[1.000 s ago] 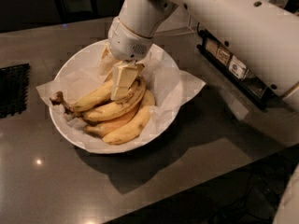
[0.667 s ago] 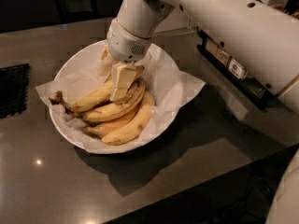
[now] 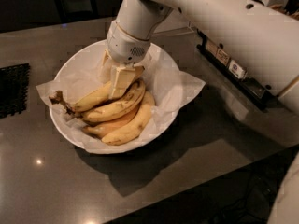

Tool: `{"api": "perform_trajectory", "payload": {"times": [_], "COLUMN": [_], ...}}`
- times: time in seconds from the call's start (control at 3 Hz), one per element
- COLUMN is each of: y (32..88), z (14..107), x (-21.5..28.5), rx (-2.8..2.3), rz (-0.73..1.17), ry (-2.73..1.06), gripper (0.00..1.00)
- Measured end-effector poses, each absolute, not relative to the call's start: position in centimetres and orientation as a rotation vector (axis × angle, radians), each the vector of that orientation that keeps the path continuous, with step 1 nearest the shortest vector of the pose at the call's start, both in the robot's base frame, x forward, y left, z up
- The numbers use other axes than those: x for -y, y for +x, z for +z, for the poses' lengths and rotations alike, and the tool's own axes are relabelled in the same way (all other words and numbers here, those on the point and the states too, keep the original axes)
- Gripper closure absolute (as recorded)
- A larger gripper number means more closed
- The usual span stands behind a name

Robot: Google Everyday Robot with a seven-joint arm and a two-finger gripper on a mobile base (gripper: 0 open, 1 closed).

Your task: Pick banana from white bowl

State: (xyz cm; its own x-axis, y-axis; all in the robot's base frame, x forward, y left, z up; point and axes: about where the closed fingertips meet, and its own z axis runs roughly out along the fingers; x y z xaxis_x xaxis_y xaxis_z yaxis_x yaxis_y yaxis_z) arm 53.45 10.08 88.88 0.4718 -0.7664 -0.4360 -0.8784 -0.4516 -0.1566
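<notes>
The end effector (image 3: pixel 119 81) is down inside the white bowl (image 3: pixel 106 150), planted on the far end of the banana (image 3: pixel 91 100). That banana lies on top of the heap with its dark stem clump pointing left over the crinkled paper (image 3: pixel 187 85). Whether the end effector has closed on the fruit or only rests against it, I cannot tell: the wrist housing hides the contact.

The risks, as I judge them: the contact is near 1 tip rather than the middle, so a lift could let the long banana swing down and slip free. The other bananas (image 3: pixel 126 129) lie touching beneath it, so 1 of them may be dragged up or rolled toward the rim. The loose paper could also catch and shift the bowl on the surface (image 3: pixel 187 176).

Against 1.0 s ago, the end effector stays at about the same spot and height, the bananas have not shifted, and nothing has risen
</notes>
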Motion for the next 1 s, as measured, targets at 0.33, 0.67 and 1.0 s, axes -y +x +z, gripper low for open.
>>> {"api": "perform_trajectory", "payload": {"times": [0.33,0.67,1.0], "y": [52.9,52.8,52.1], "z": [88.3,88.2,89.7], "x": [-9.5,-9.4,-9.3], "rx": [-1.406,-1.409,-1.352], "rz": [0.387,0.384,0.401], "ry": [-2.331,-2.327,-2.307], "gripper": [0.88,1.00,1.00]}}
